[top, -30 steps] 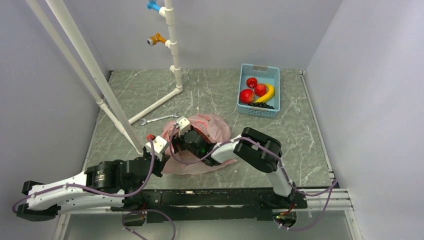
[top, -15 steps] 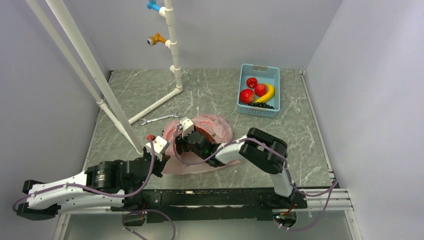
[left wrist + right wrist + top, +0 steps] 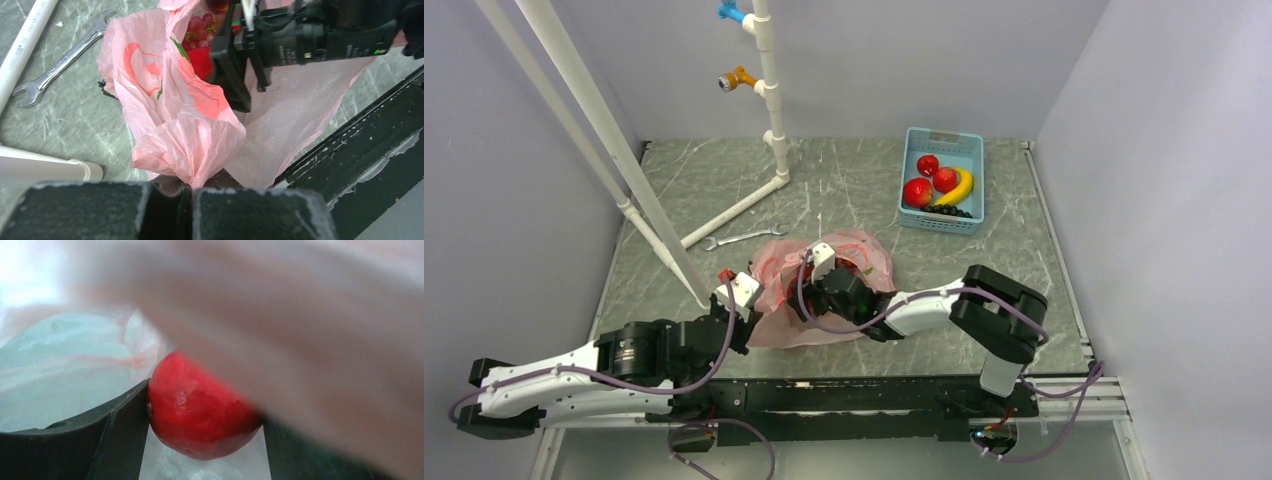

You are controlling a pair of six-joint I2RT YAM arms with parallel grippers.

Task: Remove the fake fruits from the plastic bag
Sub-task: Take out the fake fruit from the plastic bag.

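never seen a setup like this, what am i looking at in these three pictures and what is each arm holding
These are two robot arms bolted at the near edge of a marbled table. Each ends in a two-finger gripper. The wide picture looks down from above and behind the arms. The other two come from small cameras, one on each wrist.

The left gripper is shut on a bunched edge of a pink plastic bag. The right gripper is inside the bag, shut on a glossy red fruit. Reddish grapes also lie in the bag.

Also on the table are a wrench, a white pipe frame and a blue basket. The basket holds red fruits, a banana and dark grapes.
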